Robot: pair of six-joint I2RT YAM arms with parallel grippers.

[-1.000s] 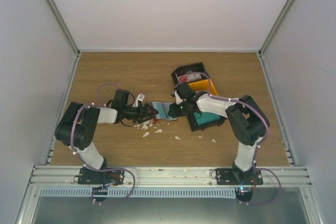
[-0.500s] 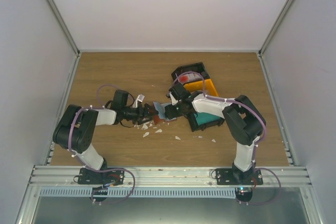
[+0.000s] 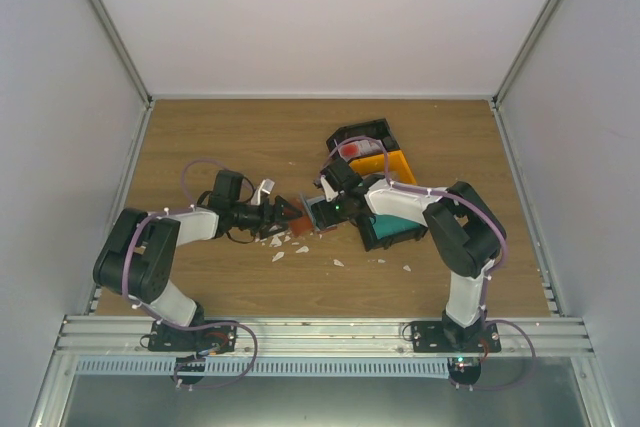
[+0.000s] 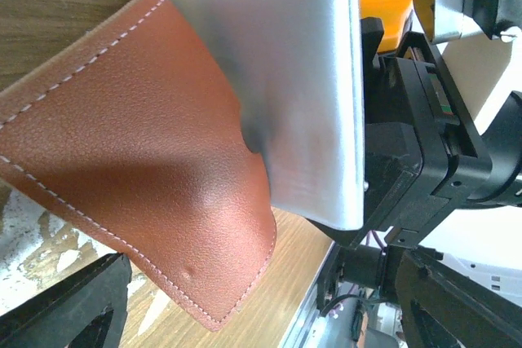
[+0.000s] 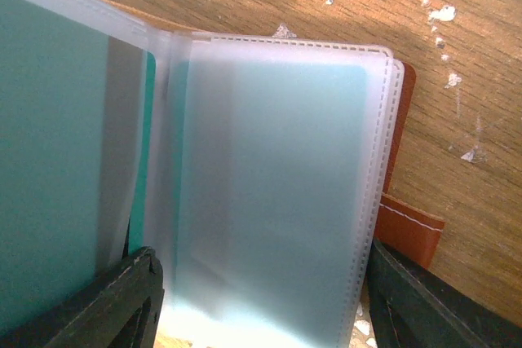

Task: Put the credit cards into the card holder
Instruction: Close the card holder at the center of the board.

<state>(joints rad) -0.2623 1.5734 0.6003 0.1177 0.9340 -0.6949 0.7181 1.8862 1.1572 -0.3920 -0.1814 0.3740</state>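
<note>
The card holder (image 3: 299,211) is held open at the table's middle, between my two grippers. In the left wrist view its reddish-brown cover (image 4: 139,160) curves up off the wood, and frosted sleeves (image 4: 285,95) stand behind it. My left gripper (image 3: 279,215) is open, with the cover's corner between its wide-apart fingers (image 4: 65,307). My right gripper (image 3: 326,209) is open, its fingers (image 5: 122,299) spread on either side of the frosted sleeves (image 5: 277,201). A teal card (image 5: 57,160) shows through a sleeve on the left. More teal cards (image 3: 397,223) lie in a black bin.
A yellow bin (image 3: 388,163) and a black bin (image 3: 362,135) holding a red-and-white card (image 3: 352,150) stand behind the right gripper. White torn scraps (image 3: 285,243) are scattered on the wood in front of the holder. Grey walls enclose the table.
My right gripper has moved slightly left at the holder's sleeves. My left arm has shifted slightly left at the elbow.
</note>
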